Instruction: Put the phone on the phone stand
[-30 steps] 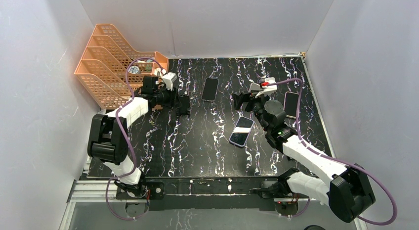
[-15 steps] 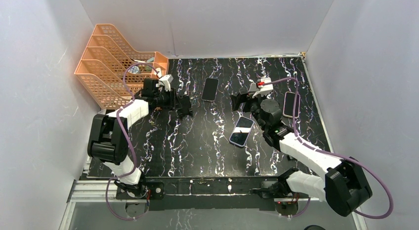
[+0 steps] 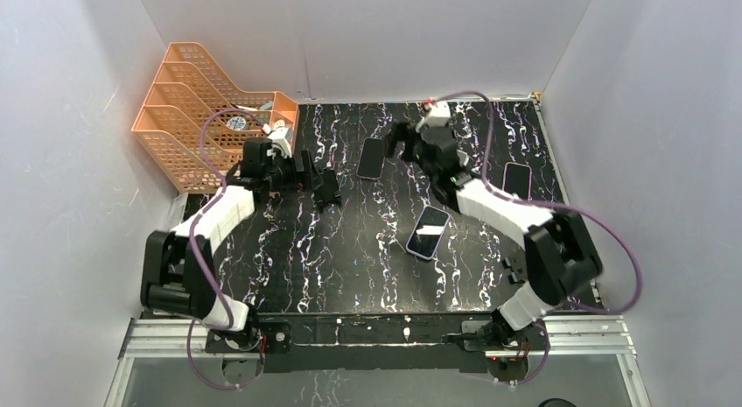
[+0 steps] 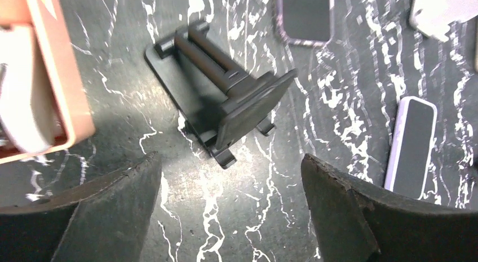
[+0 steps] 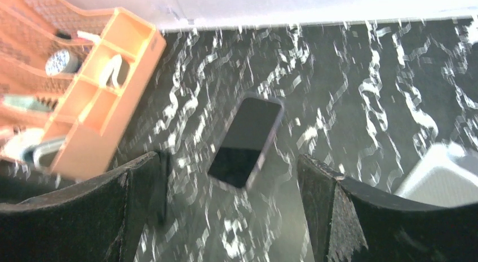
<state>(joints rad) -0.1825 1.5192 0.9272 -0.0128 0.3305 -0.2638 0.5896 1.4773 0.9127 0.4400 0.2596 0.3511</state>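
The right arm has swung from the desk's (image 3: 350, 258) right side to the back. The right gripper (image 5: 228, 160) now hangs just right of the dark phone (image 5: 245, 141), which lies flat near the back centre. Its jaws are wide apart and empty. The left gripper (image 4: 229, 160) has barely shifted but is backing away from the stand (image 4: 225, 98), jaws apart too. The stand holds nothing. So the pick looks chosen: this phone, not the lilac phone (image 3: 428, 232) mid-desk. The right wrist view is blurred, so the arm is probably still travelling. Getting over the phone, lowering and closing remain.
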